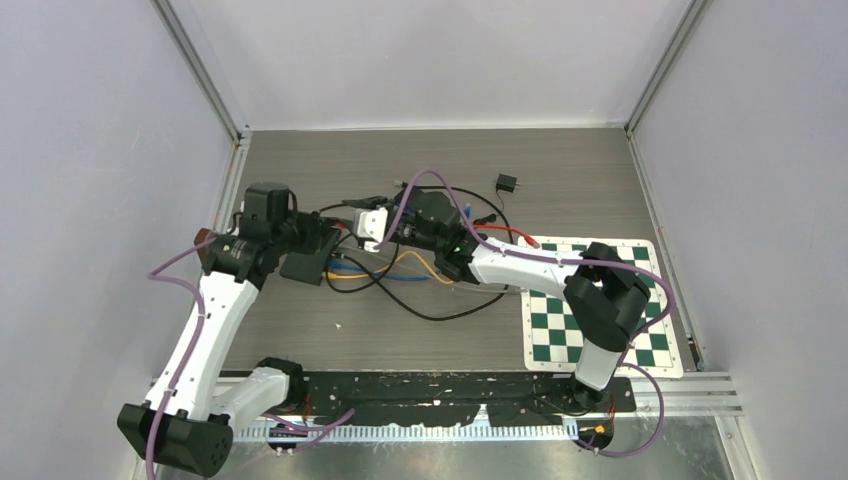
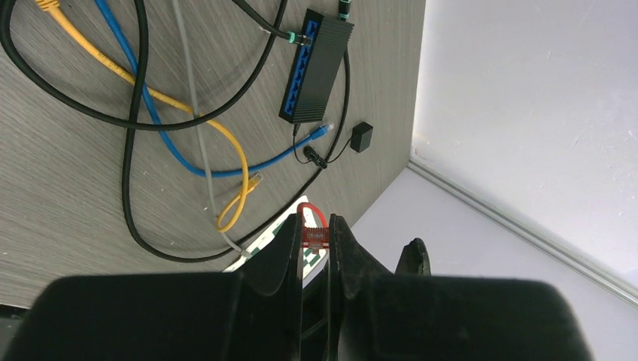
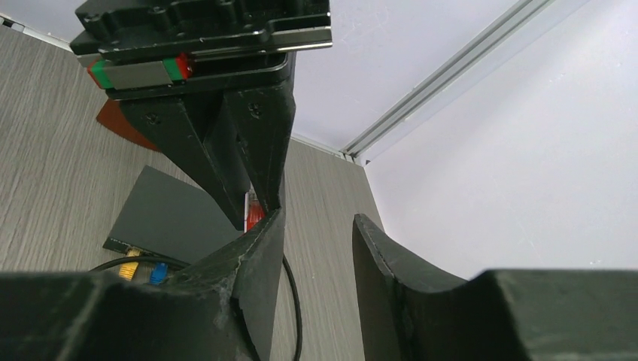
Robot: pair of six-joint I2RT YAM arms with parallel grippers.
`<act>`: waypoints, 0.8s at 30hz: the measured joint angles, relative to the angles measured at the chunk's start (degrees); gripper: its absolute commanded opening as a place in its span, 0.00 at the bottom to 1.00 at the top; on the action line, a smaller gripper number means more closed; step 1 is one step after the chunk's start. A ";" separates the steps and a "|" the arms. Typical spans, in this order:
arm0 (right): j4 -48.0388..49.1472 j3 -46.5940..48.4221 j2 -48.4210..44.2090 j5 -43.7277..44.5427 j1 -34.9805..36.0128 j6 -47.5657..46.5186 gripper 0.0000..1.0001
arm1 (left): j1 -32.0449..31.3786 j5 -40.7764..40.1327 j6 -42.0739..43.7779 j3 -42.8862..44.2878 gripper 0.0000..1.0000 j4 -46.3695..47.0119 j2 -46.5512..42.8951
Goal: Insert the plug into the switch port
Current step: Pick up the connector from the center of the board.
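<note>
**A:** Left gripper [image 2: 312, 226], what's it doing?
**B:** Clenched on the red plug [image 2: 314, 235], which is pinched at the fingertips above the table [image 2: 60, 195].
**A:** And the right gripper [image 3: 317, 222]?
**B:** Jaws apart with nothing between them. One finger [image 3: 263, 248] sits right against the left fingertips, beside the plug.
**A:** Where's the switch [image 2: 316, 68]?
**B:** Flat on the table, well apart from the plug, its blue port face showing. A loose blue cable [image 2: 162, 135] and a yellow cable [image 2: 226, 143] lie between them, and the checkered mat [image 2: 274, 233] peeks out just behind the plug
</note>
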 measured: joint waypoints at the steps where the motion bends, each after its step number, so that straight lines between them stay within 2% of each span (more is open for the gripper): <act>1: 0.00 -0.04 0.00 0.17 0.00 0.09 0.49 | -0.02 0.00 0.00 -0.07 0.00 0.02 0.00; 7: -3.15 -0.39 -0.98 -0.26 0.02 0.17 0.51 | -0.02 -0.20 0.02 -0.20 0.00 0.02 -0.22; 15: -9.66 -0.59 -2.12 -3.45 0.07 0.83 0.47 | -0.02 -0.09 -0.13 -0.20 0.00 0.39 -1.18; 24: -9.68 -0.59 -2.12 -2.49 0.13 0.83 0.38 | -0.02 0.57 -1.11 -0.22 0.00 0.42 -1.84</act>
